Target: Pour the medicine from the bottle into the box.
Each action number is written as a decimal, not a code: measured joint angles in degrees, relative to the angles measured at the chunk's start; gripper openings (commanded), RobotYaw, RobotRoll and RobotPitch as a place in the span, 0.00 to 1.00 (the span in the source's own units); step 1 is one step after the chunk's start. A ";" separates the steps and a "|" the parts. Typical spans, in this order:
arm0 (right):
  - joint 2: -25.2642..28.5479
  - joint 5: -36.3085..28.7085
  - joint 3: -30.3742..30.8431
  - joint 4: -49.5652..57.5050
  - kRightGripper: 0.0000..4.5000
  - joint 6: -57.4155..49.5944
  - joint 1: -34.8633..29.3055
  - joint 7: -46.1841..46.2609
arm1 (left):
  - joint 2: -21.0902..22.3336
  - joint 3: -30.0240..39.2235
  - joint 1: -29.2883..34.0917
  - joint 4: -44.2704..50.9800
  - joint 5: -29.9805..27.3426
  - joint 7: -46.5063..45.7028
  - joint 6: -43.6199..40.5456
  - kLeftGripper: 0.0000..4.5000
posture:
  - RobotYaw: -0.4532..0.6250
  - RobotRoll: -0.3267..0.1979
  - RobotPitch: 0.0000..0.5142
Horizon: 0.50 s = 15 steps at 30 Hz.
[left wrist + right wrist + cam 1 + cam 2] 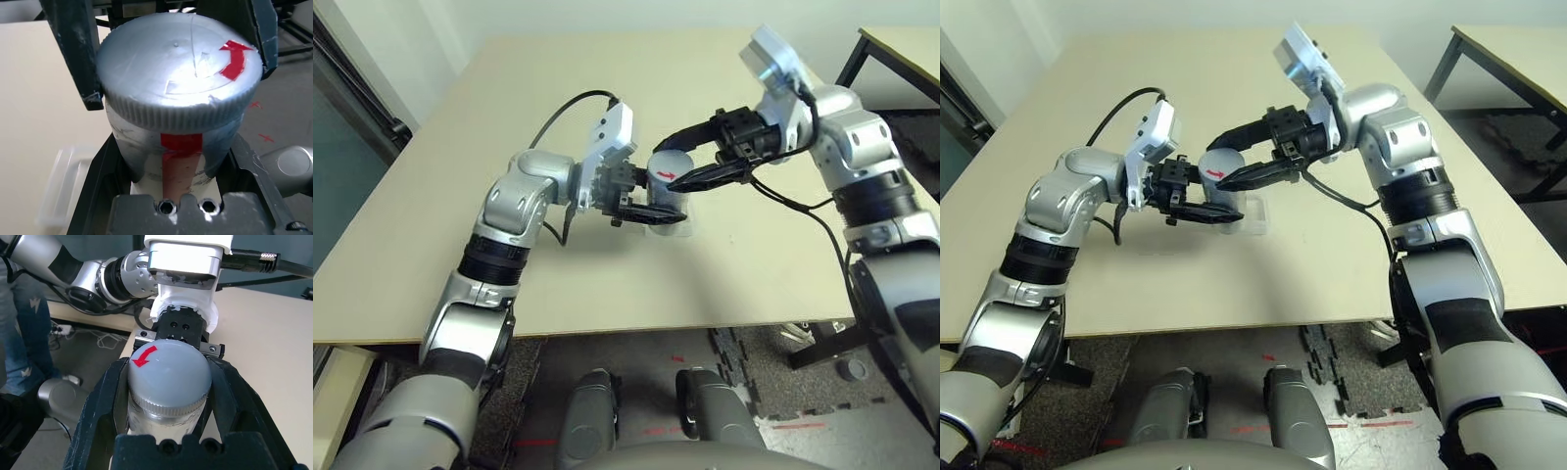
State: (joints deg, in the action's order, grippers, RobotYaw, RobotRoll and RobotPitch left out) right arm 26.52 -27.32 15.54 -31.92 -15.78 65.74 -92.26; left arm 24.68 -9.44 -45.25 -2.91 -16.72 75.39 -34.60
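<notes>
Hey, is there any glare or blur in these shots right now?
Left wrist view: a bright glare patch on the bottle's cap, and the box looks smeared and soft. Right wrist view: the cap is evenly lit and sharp, the background person's legs soft.

Beige table point(607, 284); second table point(901, 44) far right; person's jeans point(22, 328).
</notes>
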 measured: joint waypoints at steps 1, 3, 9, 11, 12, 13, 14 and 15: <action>-0.02 -0.22 0.10 -0.30 0.57 0.21 0.06 0.00 | 0.01 0.12 0.16 0.24 -0.06 -0.24 -0.20 0.55 | 0.53 0.62 0.22; 0.19 -0.24 0.10 -0.49 0.73 0.33 0.21 0.00 | 0.00 0.34 0.22 0.32 -0.17 -0.36 -0.34 0.55 | 0.53 0.62 0.22; 2.60 0.72 -0.78 4.92 1.00 -2.74 -0.59 0.30 | -2.50 -1.14 -0.08 0.41 -2.29 -0.52 -0.78 0.55 | 0.50 0.62 0.23; 4.63 0.58 -1.84 8.92 1.00 -5.62 -2.31 1.17 | -2.47 -1.34 -0.23 0.53 -2.65 -0.55 -0.73 0.55 | 0.49 0.62 0.24; 5.45 0.42 -2.75 10.92 1.00 -7.22 -3.44 2.03 | -2.40 -1.36 -0.28 0.54 -2.81 -0.58 -0.58 0.55 | 0.48 0.62 0.24; 6.45 0.23 -3.25 13.22 1.00 -9.16 -4.60 3.14 | -2.27 -1.39 -0.33 0.54 -3.16 -0.61 -0.28 0.55 | 0.48 0.62 0.23; 7.00 0.07 -3.80 14.93 1.00 -10.69 -5.53 4.08 | -2.17 -1.40 -0.37 0.54 -3.34 -0.64 -0.01 0.55 | 0.48 0.62 0.23; 7.58 -0.49 -4.87 17.59 1.00 -12.84 -6.92 5.54 | -2.14 -1.40 -0.47 0.51 -3.54 -0.81 0.30 0.55 | 0.47 0.62 0.23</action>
State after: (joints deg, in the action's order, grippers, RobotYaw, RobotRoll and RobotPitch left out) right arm 34.10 -27.81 10.67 -14.33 -28.62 58.82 -86.72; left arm 22.54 -10.84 -45.73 -2.40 -20.26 74.58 -34.30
